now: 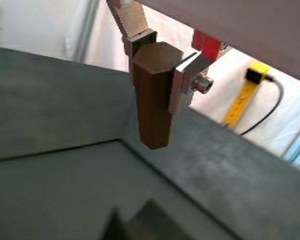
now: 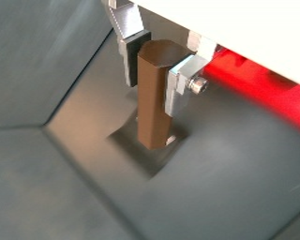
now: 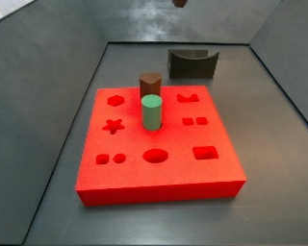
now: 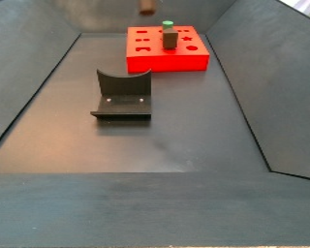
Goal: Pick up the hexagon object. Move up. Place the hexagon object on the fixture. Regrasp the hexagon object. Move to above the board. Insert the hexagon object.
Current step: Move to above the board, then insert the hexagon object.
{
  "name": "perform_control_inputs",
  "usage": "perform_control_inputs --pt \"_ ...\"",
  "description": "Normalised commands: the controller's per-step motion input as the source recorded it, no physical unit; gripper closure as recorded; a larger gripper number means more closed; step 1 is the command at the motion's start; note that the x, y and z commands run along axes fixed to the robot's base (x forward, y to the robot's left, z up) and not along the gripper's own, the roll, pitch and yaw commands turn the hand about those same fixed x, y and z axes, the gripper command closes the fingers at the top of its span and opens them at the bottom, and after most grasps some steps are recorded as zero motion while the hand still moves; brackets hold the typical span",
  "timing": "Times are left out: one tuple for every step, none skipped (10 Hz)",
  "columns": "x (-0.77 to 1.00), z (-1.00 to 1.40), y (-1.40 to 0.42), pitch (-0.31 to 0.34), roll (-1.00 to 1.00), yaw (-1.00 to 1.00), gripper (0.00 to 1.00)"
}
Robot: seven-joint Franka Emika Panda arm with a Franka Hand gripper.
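Note:
My gripper [image 1: 160, 71] [image 2: 160, 69] is shut on the hexagon object [image 1: 153, 105] [image 2: 153, 112], a slim dark-brown faceted peg hanging upright, gripped near its top end. It is high above the floor. In both side views only the peg's lower tip [image 3: 180, 3] [image 4: 146, 7] shows at the frame's upper edge, and the gripper itself is out of frame. The fixture [image 3: 192, 63] [image 4: 121, 95] stands on the floor; in a wrist view its dark shape [image 2: 150, 155] lies far below the peg. The red board [image 3: 157, 149] [image 4: 184, 60] [image 2: 259, 80] sits beside it.
A green cylinder [image 3: 151, 110] [image 4: 170, 22] and a stouter brown peg [image 3: 150, 83] [image 4: 170, 39] stand upright in the board. Sloped grey walls [image 3: 54, 86] enclose the bin floor [image 4: 170, 145]. A black cable [image 1: 247, 94] shows outside.

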Motion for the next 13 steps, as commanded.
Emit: perform_control_inputs --pt "-0.49 0.43 -1.0 -0.098 -1.0 -0.04 1.0" --pt "-0.5 0.43 -1.0 -0.099 -1.0 -0.05 1.0" --pt "-0.51 0.44 -1.0 -0.104 -1.0 -0.05 1.0" --pt "-0.53 0.43 -1.0 -0.106 -1.0 -0.06 1.0" --pt "-0.56 0.44 -1.0 -0.111 -1.0 -0.06 1.0" --pt "-0.45 0.34 -0.75 -0.116 -1.0 -0.06 1.0" --pt "-0.25 0.15 -0.37 -0.089 -0.77 -0.05 1.0" --pt "-0.18 0.1 -0.25 -0.072 -0.63 -0.04 1.0" --pt "-0.08 0.05 -0.08 -0.027 -0.32 -0.02 1.0" --pt "-0.05 0.03 -0.05 -0.025 -0.24 -0.01 1.0" --pt "-0.04 0.0 0.0 0.0 0.0 0.0 1.0" --pt "-0.28 -0.03 0.0 0.0 0.0 -0.09 1.0" --pt "-0.71 -0.37 0.43 0.0 -0.04 -0.26 1.0"
